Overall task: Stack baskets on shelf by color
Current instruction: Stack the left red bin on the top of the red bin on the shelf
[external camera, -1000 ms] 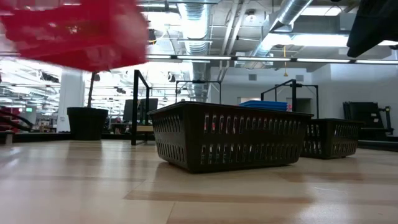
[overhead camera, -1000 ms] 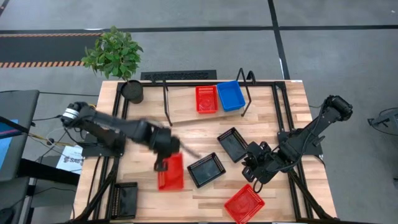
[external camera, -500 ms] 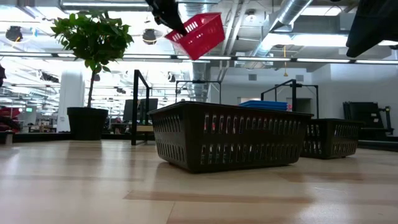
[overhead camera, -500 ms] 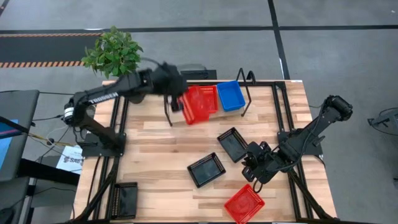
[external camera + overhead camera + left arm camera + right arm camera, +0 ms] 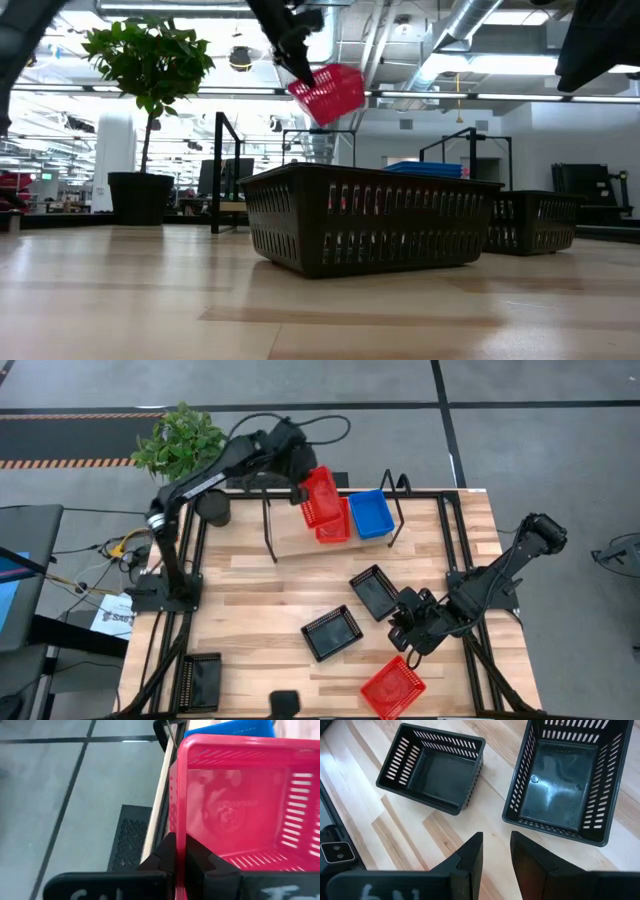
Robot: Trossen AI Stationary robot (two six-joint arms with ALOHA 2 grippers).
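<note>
Pinching a slotted red plastic basket (image 5: 319, 497): left fingers (image 5: 176, 854).

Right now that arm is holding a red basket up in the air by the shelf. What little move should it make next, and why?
Probably lower it. The left gripper is shut on the raised red basket, which hangs tilted above the red basket on the shelf, beside the blue basket. Levelling it and easing it down would likely nest red into red. The right gripper waits open near the black baskets.
</note>
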